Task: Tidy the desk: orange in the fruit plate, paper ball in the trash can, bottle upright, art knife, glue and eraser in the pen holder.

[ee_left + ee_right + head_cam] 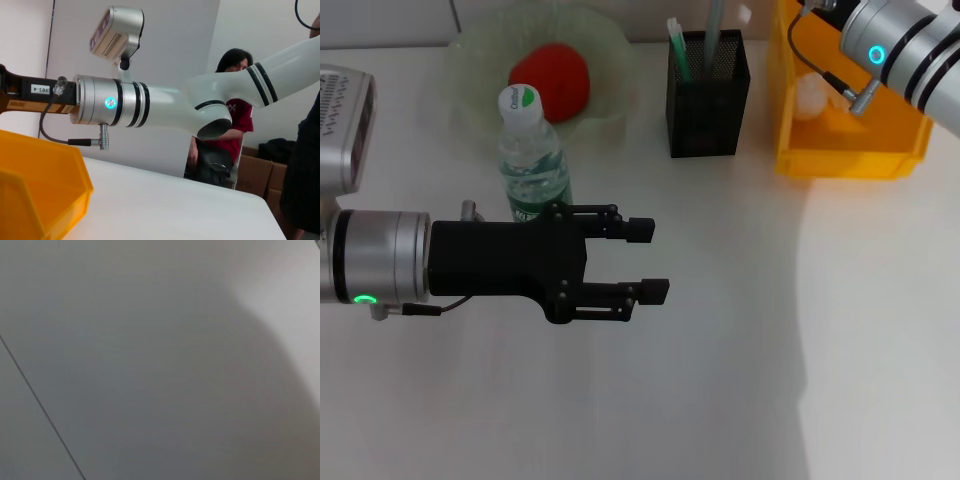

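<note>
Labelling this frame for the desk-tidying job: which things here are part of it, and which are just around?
Job things:
- orange in the fruit plate
- bottle, upright
- pen holder
- yellow bin, white lump inside
- left gripper, open, empty

Just around:
- person in red
- cardboard boxes

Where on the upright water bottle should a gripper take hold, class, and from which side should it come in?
Grip the bottle around its clear body, below the white cap. It stands upright, so a level approach from the open table side suits it, where the left gripper hovers with fingers open. The fruit plate crowds it from behind.
</note>
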Action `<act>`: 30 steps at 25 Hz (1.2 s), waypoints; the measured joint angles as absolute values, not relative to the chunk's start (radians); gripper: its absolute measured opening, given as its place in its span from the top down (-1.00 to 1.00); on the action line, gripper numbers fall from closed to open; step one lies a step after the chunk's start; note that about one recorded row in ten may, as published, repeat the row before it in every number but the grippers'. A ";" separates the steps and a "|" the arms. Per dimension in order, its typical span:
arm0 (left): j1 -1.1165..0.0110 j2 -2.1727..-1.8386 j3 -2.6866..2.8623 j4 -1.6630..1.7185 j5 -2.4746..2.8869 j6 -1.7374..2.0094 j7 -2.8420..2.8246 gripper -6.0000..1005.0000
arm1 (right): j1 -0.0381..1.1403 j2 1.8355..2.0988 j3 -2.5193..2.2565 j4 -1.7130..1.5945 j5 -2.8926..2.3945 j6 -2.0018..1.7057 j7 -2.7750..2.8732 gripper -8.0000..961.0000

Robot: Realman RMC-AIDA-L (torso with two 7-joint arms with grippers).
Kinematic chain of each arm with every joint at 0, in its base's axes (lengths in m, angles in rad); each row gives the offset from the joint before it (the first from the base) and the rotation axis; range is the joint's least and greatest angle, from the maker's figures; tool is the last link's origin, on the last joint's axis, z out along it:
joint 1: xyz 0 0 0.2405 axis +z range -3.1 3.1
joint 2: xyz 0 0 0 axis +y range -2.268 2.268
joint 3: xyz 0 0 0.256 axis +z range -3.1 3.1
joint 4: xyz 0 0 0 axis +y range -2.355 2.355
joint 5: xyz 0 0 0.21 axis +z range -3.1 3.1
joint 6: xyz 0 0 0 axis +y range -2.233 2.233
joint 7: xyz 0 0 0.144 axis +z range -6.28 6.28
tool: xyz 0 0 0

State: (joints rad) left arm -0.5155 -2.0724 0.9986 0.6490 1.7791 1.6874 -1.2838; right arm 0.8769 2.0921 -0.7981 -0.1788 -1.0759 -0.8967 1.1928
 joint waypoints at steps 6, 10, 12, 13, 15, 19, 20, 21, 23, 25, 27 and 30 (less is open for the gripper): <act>-0.515 -2.072 0.998 0.649 1.779 1.687 -1.284 -0.38 | 0.837 2.086 -0.798 -0.189 -1.076 -0.983 1.197 0.08; -0.515 -2.070 0.997 0.649 1.779 1.688 -1.286 -0.38 | 0.717 2.083 -0.798 -0.275 -1.077 -1.164 1.219 -0.19; -0.515 -2.069 0.992 0.649 1.779 1.692 -1.292 -0.38 | 0.635 2.082 -0.798 -0.340 -1.077 -1.278 1.261 -0.26; -0.515 -2.068 0.990 0.650 1.779 1.697 -1.296 -0.38 | 0.589 2.080 -0.798 -0.374 -1.080 -1.338 1.293 -0.30; -0.514 -2.067 0.987 0.652 1.779 1.706 -1.302 -0.38 | 0.502 2.068 -0.799 -0.446 -1.109 -1.468 1.359 -0.37; -0.514 -2.063 0.962 0.663 1.779 1.750 -1.332 -0.39 | 0.366 2.020 -0.795 -0.564 -1.285 -1.743 1.418 -0.51; -0.515 -2.062 0.954 0.669 1.779 1.768 -1.338 -0.39 | 0.348 2.007 -0.791 -0.581 -1.350 -1.808 1.420 -0.55; -0.515 -2.061 0.950 0.674 1.779 1.784 -1.343 -0.39 | 0.332 1.993 -0.785 -0.594 -1.426 -1.879 1.421 -0.55; -0.518 -2.057 0.942 0.693 1.779 1.838 -1.358 -0.39 | 0.314 1.964 -0.741 -0.600 -1.648 -2.033 1.419 -0.55; -0.520 -2.055 0.940 0.698 1.780 1.848 -1.368 -0.39 | 0.311 1.963 -0.716 -0.600 -1.711 -2.057 1.413 -0.55; -0.527 -2.053 0.938 0.708 1.782 1.857 -1.399 -0.40 | 0.306 1.967 -0.686 -0.596 -1.791 -2.080 1.395 -0.55; -0.534 -2.053 0.944 0.722 1.787 1.862 -1.441 -0.46 | 0.298 1.985 -0.686 -0.591 -1.824 -2.082 1.354 -0.55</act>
State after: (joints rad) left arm -0.5344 -2.0527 0.9438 0.7221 1.7869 1.8620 -1.4414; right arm 0.2979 1.9848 -0.6865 -0.5914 -1.8242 -2.0822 1.3537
